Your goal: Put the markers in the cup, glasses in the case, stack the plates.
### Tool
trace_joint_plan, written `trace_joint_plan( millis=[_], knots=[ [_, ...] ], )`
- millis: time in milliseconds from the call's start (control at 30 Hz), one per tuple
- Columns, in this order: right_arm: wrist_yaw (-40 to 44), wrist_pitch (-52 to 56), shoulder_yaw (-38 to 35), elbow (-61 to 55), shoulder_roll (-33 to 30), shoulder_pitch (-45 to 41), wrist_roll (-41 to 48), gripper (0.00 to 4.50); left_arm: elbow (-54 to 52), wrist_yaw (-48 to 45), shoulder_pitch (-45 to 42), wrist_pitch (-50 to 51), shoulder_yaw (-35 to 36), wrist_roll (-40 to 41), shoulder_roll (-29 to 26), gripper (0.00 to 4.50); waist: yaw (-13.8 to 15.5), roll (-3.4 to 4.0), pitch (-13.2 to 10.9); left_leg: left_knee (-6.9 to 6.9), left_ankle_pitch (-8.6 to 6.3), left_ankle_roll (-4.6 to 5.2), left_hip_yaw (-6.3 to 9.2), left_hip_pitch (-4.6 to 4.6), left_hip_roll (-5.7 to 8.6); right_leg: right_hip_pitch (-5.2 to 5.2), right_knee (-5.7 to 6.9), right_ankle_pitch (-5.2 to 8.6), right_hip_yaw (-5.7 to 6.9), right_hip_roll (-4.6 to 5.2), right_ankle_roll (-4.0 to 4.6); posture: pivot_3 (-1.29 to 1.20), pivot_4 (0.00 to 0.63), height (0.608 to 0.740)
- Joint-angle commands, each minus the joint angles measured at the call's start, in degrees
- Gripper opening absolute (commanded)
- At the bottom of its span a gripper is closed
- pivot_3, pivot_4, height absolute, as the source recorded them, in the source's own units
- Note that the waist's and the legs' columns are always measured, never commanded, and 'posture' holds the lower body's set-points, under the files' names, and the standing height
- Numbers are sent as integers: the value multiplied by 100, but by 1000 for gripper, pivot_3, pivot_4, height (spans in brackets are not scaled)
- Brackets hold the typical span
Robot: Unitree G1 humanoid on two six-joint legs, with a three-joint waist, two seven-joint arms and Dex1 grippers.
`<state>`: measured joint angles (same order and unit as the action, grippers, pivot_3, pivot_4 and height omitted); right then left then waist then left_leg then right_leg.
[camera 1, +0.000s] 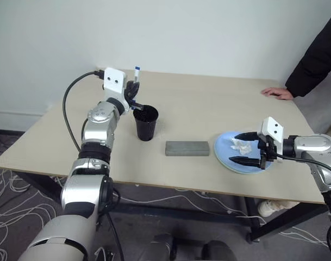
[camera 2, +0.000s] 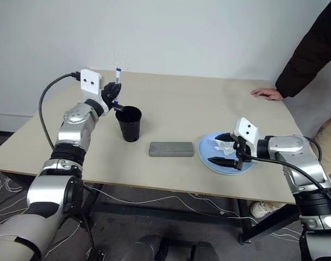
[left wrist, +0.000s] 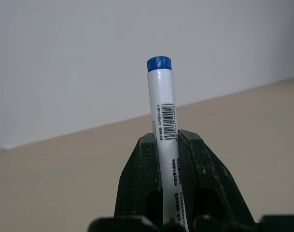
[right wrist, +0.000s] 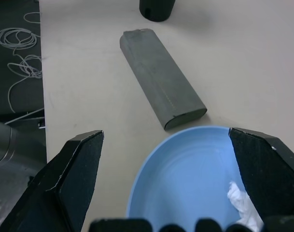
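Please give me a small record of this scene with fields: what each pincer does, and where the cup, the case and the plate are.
left pincer: shut on blue-capped marker, held upright above the cup
right pincer: open, over the blue plate
cup: black, upright on the table
case: grey, closed, between cup and plate
blue plate: holds a white tissue
person's hand: on the table's far edge

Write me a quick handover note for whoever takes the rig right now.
Left gripper: shut on the blue-capped marker, held upright beside the cup.
Right gripper: open, empty, over the blue plate, which holds a tissue.
Case: closed, mid-table.
Done: plates look stacked, a green rim showing under the blue.
Left: drop this marker in the cup. Can't see the glasses or the other marker.
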<state>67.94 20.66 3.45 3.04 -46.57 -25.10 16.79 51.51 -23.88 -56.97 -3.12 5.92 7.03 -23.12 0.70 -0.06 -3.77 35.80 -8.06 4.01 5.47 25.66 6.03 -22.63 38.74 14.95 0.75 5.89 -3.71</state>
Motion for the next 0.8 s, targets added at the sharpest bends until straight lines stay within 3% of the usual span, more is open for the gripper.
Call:
trace_joint_plan(
  millis=[33, 433, 800],
  knots=[
    [-43, 3, -206, -199, -105, -31, 52, 4500, 124, 105, -180, -102, 122, -88, -232, 112, 0, 0, 0, 0, 0, 0, 0, 0, 0, 0, 0, 0, 0, 0, 0, 0, 0, 701],
    [-32, -10, -190, -154, -111, -56, 37, 4500, 85, 108, -354, -134, 144, -23, -314, 112, 5, 0, 0, 0, 0, 0, 1, 0, 2, 1, 2, 0, 2, 3, 0, 0, 0, 701],
    [-25, 3, -179, -159, -114, -81, 34, 4500, -943, -218, -246, 308, 124, 268, 155, 112, -1, -1, 0, 4, -1, 1, 1, 0, 2, 5, 2, 0, 2, 3, 0, 0, 0, 701]
  ],
)
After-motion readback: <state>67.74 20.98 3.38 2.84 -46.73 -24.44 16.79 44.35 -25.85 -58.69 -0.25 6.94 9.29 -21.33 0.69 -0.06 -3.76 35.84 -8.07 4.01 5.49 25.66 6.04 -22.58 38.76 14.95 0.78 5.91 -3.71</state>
